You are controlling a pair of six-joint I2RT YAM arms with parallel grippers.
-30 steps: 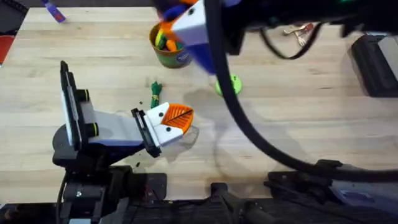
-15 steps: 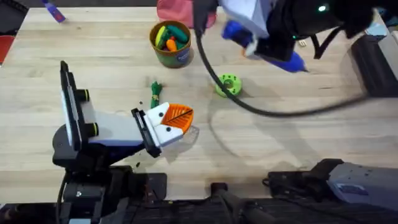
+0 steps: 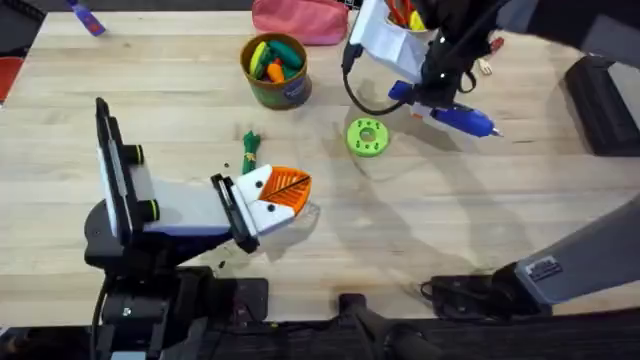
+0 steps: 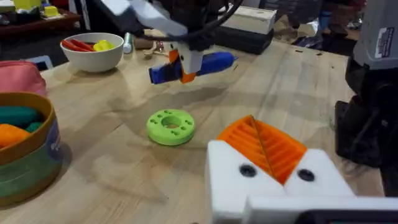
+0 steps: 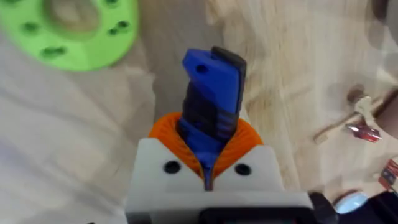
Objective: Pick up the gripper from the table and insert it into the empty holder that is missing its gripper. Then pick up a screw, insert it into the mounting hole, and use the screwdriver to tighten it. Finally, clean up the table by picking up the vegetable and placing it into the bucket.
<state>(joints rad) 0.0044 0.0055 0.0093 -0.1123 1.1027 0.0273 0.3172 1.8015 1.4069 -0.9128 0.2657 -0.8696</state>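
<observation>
Pinching the screwdriver (image 3: 450, 113) between its fingers, the right gripper (image 5: 208, 163) hovers near the worktop's (image 3: 520, 220) far edge. Left gripper (image 3: 283, 193) fingers are pressed together. The vegetable (image 3: 249, 151) lies beside them, near the bucket (image 3: 275, 70).

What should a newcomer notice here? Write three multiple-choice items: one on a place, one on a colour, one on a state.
1. Where is the small green vegetable?
A. On the table, between the bucket and the left gripper
B. Inside the bucket
C. On the floor

2. What colour is the round disc with holes?
A. Red
B. Lime green
C. White

3. What is the state of the blue screwdriver?
A. Lying on the table
B. Standing in the bucket
C. Clamped in the right gripper

Answers:
1 A, it lies on bare wood beside the bucket.
2 B, as two views show.
3 C, orange pads pinch its handle.
</observation>
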